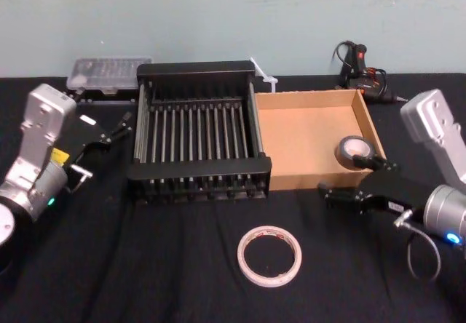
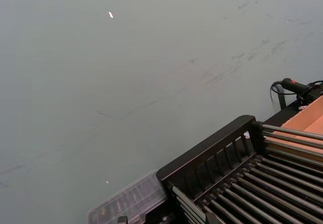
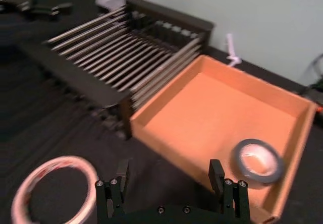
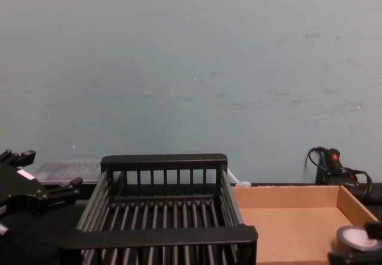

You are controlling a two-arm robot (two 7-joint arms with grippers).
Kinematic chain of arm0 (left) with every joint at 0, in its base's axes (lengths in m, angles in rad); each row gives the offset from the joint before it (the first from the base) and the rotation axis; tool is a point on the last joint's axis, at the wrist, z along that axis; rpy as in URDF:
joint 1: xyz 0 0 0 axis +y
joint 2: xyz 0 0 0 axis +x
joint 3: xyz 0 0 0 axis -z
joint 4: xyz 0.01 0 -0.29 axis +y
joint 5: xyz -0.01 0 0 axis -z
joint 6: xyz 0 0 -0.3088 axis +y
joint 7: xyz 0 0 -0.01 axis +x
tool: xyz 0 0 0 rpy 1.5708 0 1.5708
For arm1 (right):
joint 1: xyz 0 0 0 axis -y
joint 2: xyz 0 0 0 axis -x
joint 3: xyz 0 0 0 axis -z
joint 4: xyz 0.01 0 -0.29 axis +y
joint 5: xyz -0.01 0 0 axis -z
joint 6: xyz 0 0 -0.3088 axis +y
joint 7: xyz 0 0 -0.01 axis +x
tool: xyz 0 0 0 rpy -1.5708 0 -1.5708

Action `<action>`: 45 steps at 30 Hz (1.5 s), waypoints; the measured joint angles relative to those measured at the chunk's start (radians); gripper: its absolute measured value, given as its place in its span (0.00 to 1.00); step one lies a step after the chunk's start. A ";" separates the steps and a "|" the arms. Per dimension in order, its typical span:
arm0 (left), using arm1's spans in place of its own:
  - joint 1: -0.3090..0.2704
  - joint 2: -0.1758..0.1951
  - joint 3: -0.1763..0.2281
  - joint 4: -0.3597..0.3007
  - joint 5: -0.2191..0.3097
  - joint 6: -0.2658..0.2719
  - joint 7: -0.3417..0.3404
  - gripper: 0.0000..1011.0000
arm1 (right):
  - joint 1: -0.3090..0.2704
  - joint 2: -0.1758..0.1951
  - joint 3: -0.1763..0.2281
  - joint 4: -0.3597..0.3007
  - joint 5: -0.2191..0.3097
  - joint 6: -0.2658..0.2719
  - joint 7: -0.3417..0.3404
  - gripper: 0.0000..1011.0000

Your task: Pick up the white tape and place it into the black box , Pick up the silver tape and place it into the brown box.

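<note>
The white tape [image 1: 269, 255] lies flat on the black cloth in front of the boxes; its ring [image 3: 83, 167] also shows in the right wrist view. The silver tape [image 1: 355, 150] lies inside the brown box [image 1: 306, 97], near its front right corner, and shows again in the right wrist [image 3: 257, 161] and chest [image 4: 358, 238] views. My right gripper [image 1: 353, 180] hovers open at the brown box's front wall [image 3: 166, 95], with nothing between its fingers. The black box [image 1: 196, 170] stands left of the brown one with nothing inside. My left gripper [image 1: 113, 128] hangs open left of it.
A clear plastic case [image 1: 109, 72] sits behind the black box at the back left. A black and red tool with cables [image 1: 360, 68] lies behind the brown box. A small white object [image 1: 263, 78] rests between the boxes at the back. Black cloth covers the table.
</note>
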 joint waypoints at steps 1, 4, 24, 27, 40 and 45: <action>0.000 0.000 0.000 0.000 0.000 0.000 0.000 0.99 | -0.005 0.012 -0.012 -0.009 0.000 -0.003 0.012 0.99; 0.000 0.000 0.000 0.000 0.000 0.000 0.000 0.99 | -0.012 0.030 -0.036 -0.023 0.001 -0.008 0.031 0.99; 0.000 0.000 0.000 0.000 0.000 0.000 0.000 0.99 | 0.022 0.067 -0.172 -0.018 -0.005 0.001 0.078 0.99; 0.000 0.000 0.000 0.000 0.000 0.000 0.000 0.99 | 0.031 0.066 -0.187 -0.009 -0.007 0.006 0.080 0.99; 0.000 0.000 0.000 0.000 0.000 0.000 0.000 0.99 | 0.059 0.038 -0.222 0.041 -0.017 0.013 0.066 0.99; 0.000 0.000 0.000 0.000 0.000 0.000 0.000 0.99 | 0.066 0.028 -0.230 0.058 -0.025 0.013 0.062 0.99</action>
